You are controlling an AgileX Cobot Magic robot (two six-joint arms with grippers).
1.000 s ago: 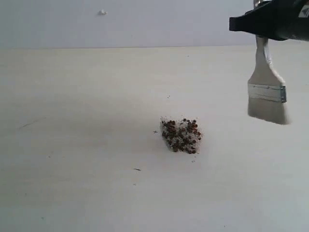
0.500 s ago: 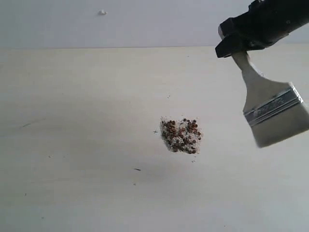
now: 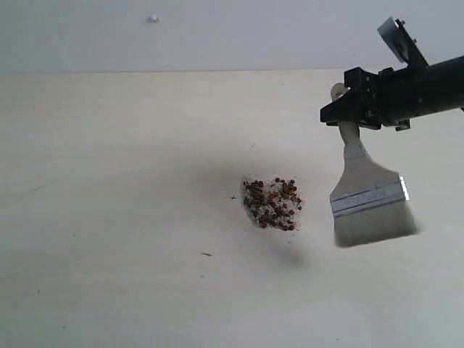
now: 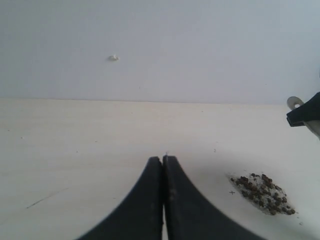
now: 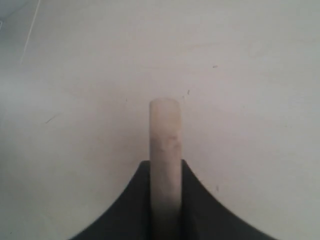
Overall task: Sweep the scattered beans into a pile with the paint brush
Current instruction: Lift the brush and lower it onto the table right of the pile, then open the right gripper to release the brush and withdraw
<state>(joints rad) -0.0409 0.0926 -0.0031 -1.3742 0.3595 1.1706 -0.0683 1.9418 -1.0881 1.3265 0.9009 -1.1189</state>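
One pile [image 3: 272, 204] near paint brush [image 3: 368, 197] bristles — right jaws clamped on its handle, left jaws together.

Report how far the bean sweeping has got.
Done: the reddish-brown beans and whitish grains lie in one compact pile on the pale table. In hand: the right gripper holds the cream-handled flat paint brush beside the pile, apart from it. Left: little; no clear stray beans show.

Our exterior camera looks obliquely down over the table [image 3: 109, 217] at middle range. Our wrist cameras look out close over the left gripper [image 4: 163, 160] and the right gripper [image 5: 165, 167]. Exterior and left wrist views share the pile [image 4: 262, 194] ahead of the left gripper.
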